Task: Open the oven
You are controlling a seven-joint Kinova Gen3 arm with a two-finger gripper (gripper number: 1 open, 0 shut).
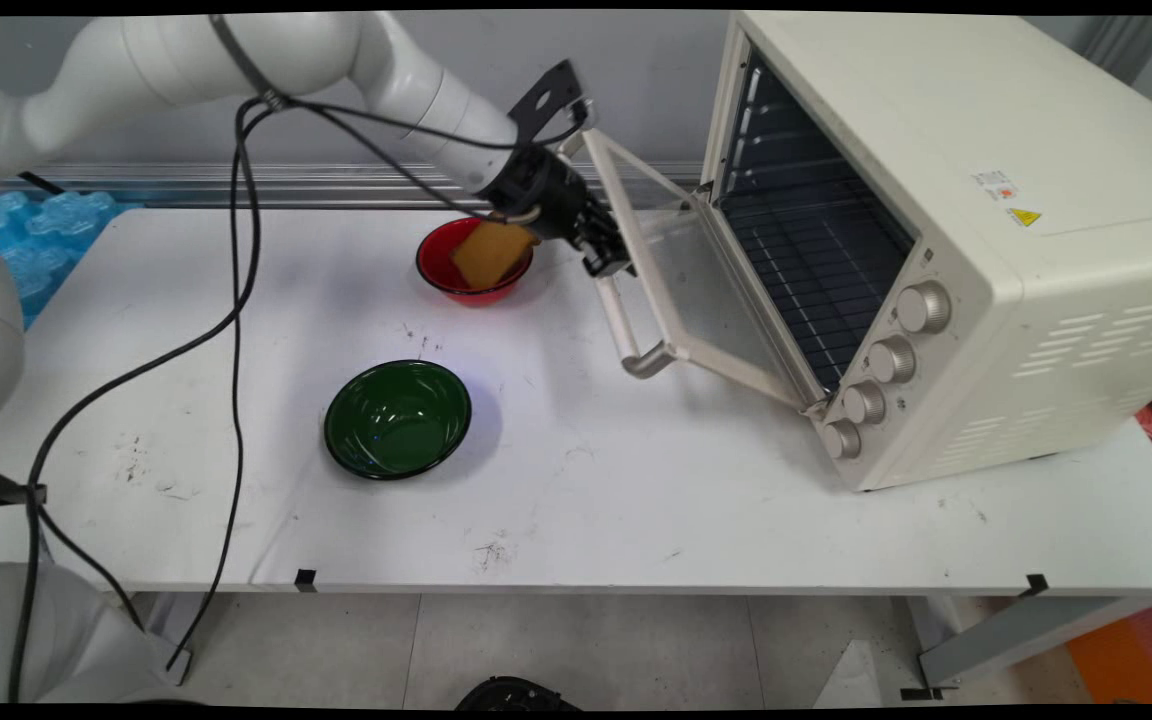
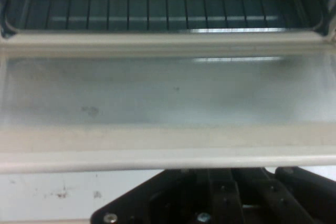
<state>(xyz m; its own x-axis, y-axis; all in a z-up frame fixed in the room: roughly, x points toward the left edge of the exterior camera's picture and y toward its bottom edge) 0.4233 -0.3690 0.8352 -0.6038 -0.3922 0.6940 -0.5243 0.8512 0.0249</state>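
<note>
Gripper (image 1: pixel 604 252) sits at the upper middle of the main view, right against the handle (image 1: pixel 626 330) of the oven door (image 1: pixel 706 300), which hangs part-open and tilted out from the cream toaster oven (image 1: pixel 986 250) on the right. Whether the fingers are spread or pressed together, I cannot tell; the black hand hides them. Just left of it, a red bowl (image 1: pixel 441 275) holds a yellow sponge (image 1: pixel 489 252). Lower, near centre, a green bowl (image 1: pixel 397 419) stands apart on the white table (image 1: pixel 636 500).

Hand view now: black linkage at the bottom edge, fingertips hidden behind the door's pale handle bar (image 2: pixel 168 158) running across the frame. Above it the glass pane (image 2: pixel 168 93), then the wire rack (image 2: pixel 157 3) inside.
</note>
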